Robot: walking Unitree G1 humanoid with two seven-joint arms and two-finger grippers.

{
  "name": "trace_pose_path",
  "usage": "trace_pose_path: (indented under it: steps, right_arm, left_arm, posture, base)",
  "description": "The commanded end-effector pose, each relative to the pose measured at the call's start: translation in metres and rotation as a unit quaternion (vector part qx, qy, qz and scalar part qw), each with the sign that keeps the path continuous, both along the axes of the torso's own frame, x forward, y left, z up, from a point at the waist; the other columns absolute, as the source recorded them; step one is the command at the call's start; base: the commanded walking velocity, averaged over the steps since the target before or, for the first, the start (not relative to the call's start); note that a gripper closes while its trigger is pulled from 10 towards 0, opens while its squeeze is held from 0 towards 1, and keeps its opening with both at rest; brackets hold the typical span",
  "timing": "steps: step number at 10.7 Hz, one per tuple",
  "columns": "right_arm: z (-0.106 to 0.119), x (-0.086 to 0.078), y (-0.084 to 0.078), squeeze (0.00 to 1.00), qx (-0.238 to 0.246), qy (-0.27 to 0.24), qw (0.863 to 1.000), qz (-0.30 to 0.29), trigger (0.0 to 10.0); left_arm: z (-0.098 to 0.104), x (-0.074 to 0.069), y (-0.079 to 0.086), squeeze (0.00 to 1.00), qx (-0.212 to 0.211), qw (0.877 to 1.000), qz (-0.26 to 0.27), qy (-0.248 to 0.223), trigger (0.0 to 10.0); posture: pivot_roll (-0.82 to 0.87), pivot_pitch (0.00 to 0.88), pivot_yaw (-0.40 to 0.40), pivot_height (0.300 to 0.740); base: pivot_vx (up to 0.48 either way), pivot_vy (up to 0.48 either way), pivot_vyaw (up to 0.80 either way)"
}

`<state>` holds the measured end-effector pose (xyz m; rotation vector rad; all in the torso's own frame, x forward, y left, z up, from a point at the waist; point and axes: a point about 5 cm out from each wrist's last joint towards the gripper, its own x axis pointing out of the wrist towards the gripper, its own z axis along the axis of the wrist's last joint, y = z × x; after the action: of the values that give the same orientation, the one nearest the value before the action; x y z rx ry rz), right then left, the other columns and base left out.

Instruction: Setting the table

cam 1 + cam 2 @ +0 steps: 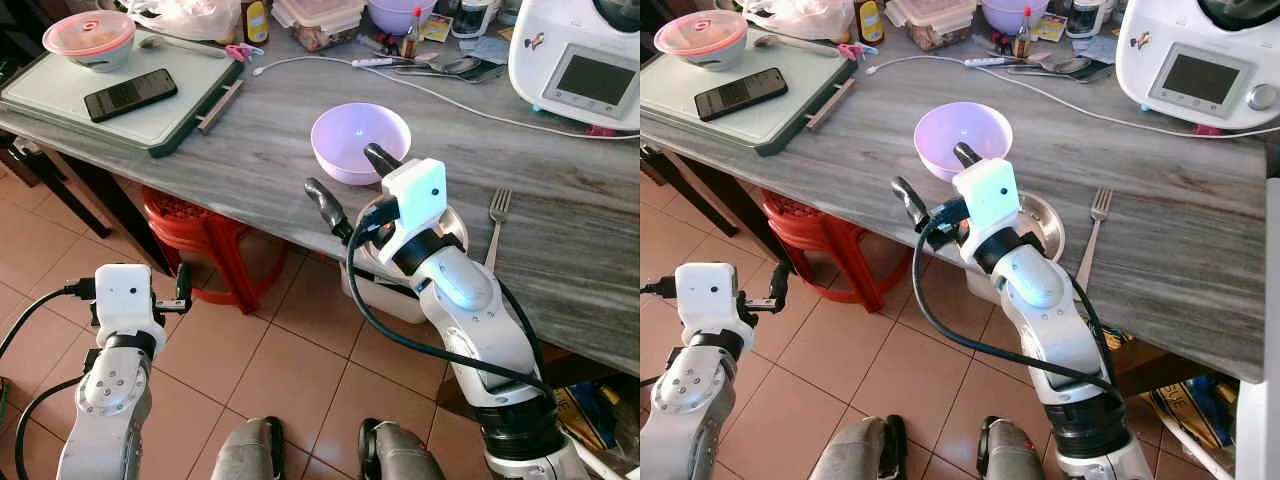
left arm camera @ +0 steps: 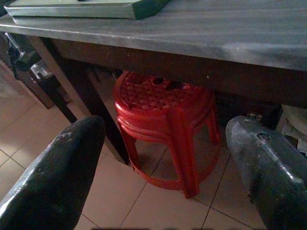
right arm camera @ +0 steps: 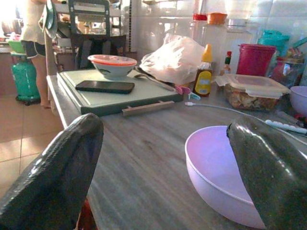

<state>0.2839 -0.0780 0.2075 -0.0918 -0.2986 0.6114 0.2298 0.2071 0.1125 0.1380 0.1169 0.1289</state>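
Observation:
A pale purple bowl (image 1: 358,135) stands empty near the front edge of the grey wooden table (image 1: 250,165). My right gripper (image 1: 352,182) hovers open at that edge, one finger over the bowl's near rim and the other off to its left; the right wrist view shows the bowl (image 3: 216,167) beside one finger. A steel dish (image 1: 1045,222) lies partly under my right forearm. A fork (image 1: 497,215) lies to the right of it, tines pointing away from me. My left gripper (image 2: 165,127) hangs open, at about table height over the tiled floor in front of the table.
A green-edged board (image 1: 60,95) at the left carries a black phone (image 1: 130,94) and a red-lidded bowl (image 1: 89,38). A white appliance (image 1: 580,60) sits back right, with a white cable (image 1: 470,108) across the table. A red stool (image 2: 165,110) stands underneath. A person (image 3: 33,28) stands far off.

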Motion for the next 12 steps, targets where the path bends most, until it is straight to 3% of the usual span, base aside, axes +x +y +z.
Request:
trace_pose_path:
  steps: [1, 3, 4, 5, 6, 10, 12]
  right_arm:
    - [0.005, -0.005, 0.003, 0.24, 0.005, -0.014, 1.000, 0.009, 10.0]
    - [0.003, -0.006, 0.004, 0.24, 0.002, -0.014, 1.000, 0.021, 10.0]
    - [-0.019, -0.005, 0.016, 0.18, -0.026, 0.028, 0.994, 0.098, 10.0]
    - [-0.014, 0.004, 0.008, 0.15, -0.015, 0.017, 0.998, 0.053, 10.0]
    - [-0.011, 0.008, -0.004, 0.00, -0.008, 0.007, 1.000, 0.010, 10.0]
    - [-0.017, 0.005, -0.010, 0.00, -0.012, 0.004, 1.000, 0.005, 10.0]
    - [-0.018, 0.005, -0.022, 0.00, -0.001, 0.001, 0.999, -0.048, 10.0]
  left_arm:
    - [-0.003, -0.003, 0.003, 0.00, 0.002, 1.000, 0.007, 0.006, 10.0]
    - [-0.003, -0.002, 0.004, 0.00, 0.003, 1.000, 0.017, -0.001, 10.0]
    - [0.002, 0.010, -0.005, 0.00, -0.003, 0.999, 0.039, -0.036, 10.0]
    - [0.003, 0.012, -0.006, 0.00, -0.007, 0.998, 0.042, -0.041, 10.0]
    - [0.004, 0.012, -0.007, 0.00, -0.013, 0.998, 0.043, -0.045, 10.0]
    - [0.004, 0.019, -0.012, 0.00, -0.019, 0.997, 0.042, -0.056, 10.0]
    - [0.003, 0.020, -0.015, 0.00, -0.023, 0.997, 0.037, -0.056, 10.0]
  posture:
    - [0.08, 0.150, 0.039, 0.740]
    - [0.08, 0.149, 0.039, 0.740]
    - [0.06, 0.110, 0.019, 0.740]
    - [0.06, 0.104, 0.017, 0.740]
    - [0.06, 0.094, 0.015, 0.740]
    - [0.04, 0.069, 0.021, 0.740]
    - [0.04, 0.064, 0.023, 0.740]
  base:
    - [0.000, 0.000, 0.00]
    - [0.000, 0.000, 0.00]
    - [0.000, 0.000, 0.00]
    - [0.000, 0.000, 0.00]
    - [0.000, 0.000, 0.00]
    - [-0.211, 0.000, 0.00]
    - [-0.304, 0.000, 0.00]
